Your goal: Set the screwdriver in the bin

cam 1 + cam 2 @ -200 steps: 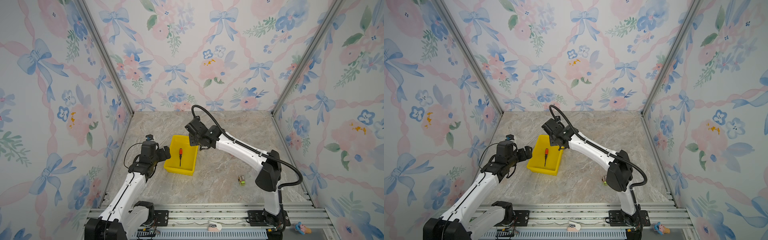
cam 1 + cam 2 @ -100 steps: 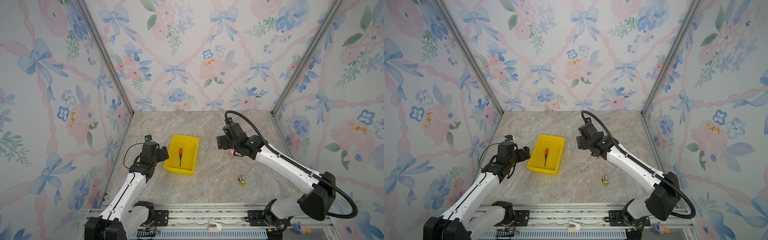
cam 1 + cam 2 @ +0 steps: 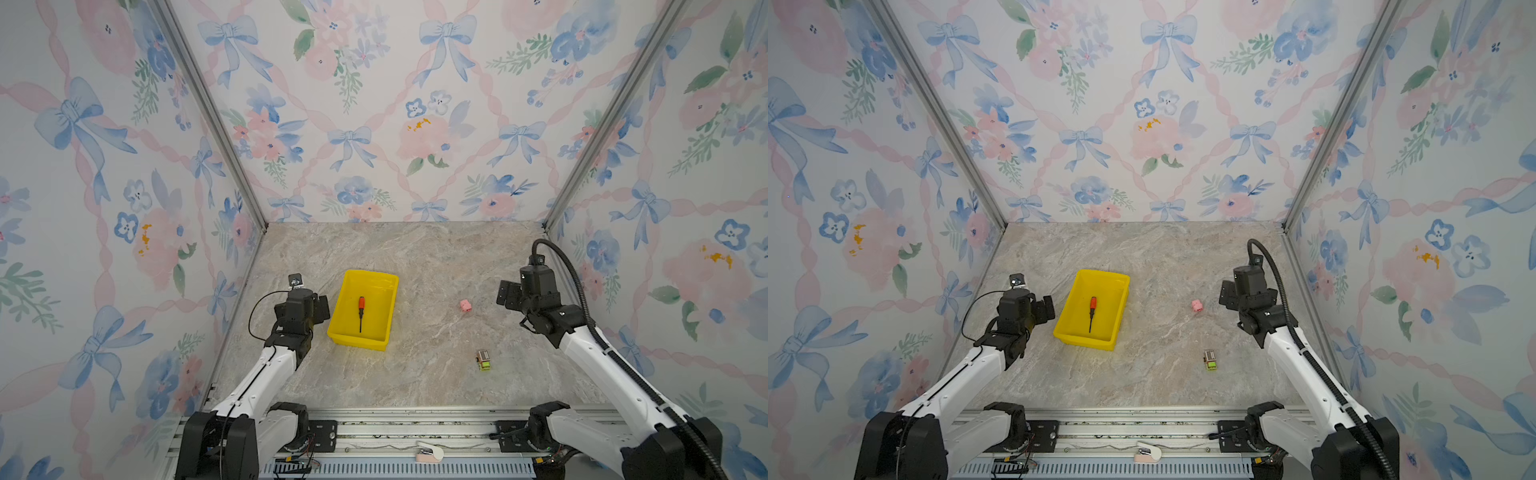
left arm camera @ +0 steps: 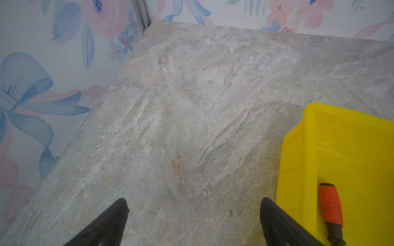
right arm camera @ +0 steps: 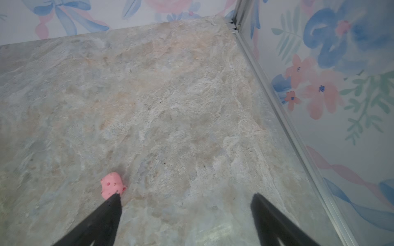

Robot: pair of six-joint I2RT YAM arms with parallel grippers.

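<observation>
The screwdriver (image 3: 360,313) (image 3: 1091,313), with a red-orange handle and a thin dark shaft, lies flat on the floor of the yellow bin (image 3: 371,274) (image 3: 1104,274), left of the table's middle in both top views. My left gripper (image 3: 321,309) (image 3: 1045,309) hovers open just left of the bin. The left wrist view shows only bare table between my left gripper's (image 4: 194,202) fingers, with the bin (image 4: 351,149) and the screwdriver's handle (image 4: 330,206) beside them. My right gripper (image 3: 505,296) (image 3: 1226,296) (image 5: 185,197) stands open and empty near the right wall, far from the bin.
A small pink toy (image 3: 466,306) (image 3: 1197,306) (image 5: 112,184) lies on the table just left of the right gripper. A small green and brown block (image 3: 483,360) (image 3: 1210,360) sits nearer the front. Floral walls close in three sides.
My right arm has swung from over the bin to the right wall, and its jaws have opened wide. The left gripper drew back slightly from the bin. The screwdriver stayed in the bin.
</observation>
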